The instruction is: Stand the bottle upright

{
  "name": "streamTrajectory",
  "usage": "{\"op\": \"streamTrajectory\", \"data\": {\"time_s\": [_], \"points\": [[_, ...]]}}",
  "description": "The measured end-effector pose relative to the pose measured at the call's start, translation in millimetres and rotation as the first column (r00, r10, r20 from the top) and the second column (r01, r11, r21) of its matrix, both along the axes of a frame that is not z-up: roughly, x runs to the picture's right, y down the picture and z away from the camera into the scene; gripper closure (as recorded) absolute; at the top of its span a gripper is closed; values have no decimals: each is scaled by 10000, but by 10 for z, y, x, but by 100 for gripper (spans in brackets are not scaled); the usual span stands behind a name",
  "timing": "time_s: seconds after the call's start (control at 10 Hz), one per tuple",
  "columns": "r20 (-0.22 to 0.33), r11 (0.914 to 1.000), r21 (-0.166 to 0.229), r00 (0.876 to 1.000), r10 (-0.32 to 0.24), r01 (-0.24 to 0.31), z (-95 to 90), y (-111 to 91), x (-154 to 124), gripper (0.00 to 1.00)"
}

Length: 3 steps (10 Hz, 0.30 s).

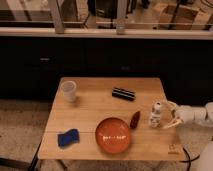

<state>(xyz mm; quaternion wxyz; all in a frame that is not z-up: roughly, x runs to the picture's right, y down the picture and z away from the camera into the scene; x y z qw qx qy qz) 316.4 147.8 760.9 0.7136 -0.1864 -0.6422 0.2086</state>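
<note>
The bottle (156, 114) stands upright near the right edge of the bench (100, 107), just right of a dark red item (135, 119). The gripper (164, 116) reaches in from the right, at the bottle; it is open, not gripping. A plate (113, 135) lies left of them

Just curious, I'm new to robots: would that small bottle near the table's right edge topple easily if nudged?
Probably: the bottle looks tall and narrow, so a nudge could tip it. Being round, it would likely roll once down. The hand sits right beside it.
</note>
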Motion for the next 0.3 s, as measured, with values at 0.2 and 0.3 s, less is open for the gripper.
{"op": "streamTrajectory", "data": {"time_s": [0.2,0.3], "points": [[25,9995,-65,9996,-294,294,-57,-40,-57,20],[44,9989,-188,9991,-421,421,-77,-61,-98,20]]}}
